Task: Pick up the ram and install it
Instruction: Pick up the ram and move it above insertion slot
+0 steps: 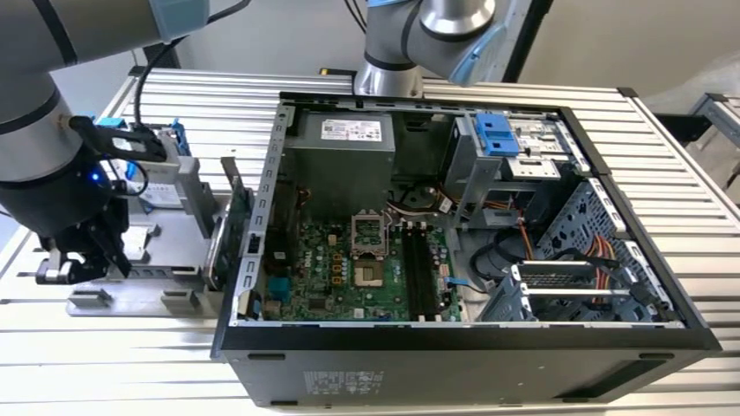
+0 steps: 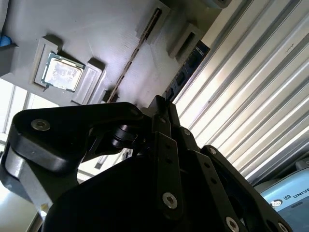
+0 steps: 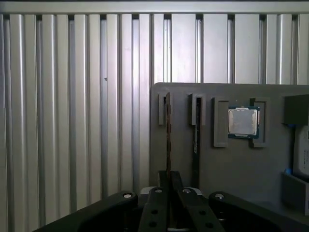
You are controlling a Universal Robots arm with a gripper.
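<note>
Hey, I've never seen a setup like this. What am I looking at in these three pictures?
This is a robot arm with a gripper. The exterior view, from a camera off the arm, shows a ribbed table with an open computer case and, on that view's left, a grey tray of parts. Both wrist views come from cameras on the arm, looking past the gripper at the tray. It holds a processor and a stick of ram on edge in a slot. The gripper is holding another stick of ram just above the tray.
</note>
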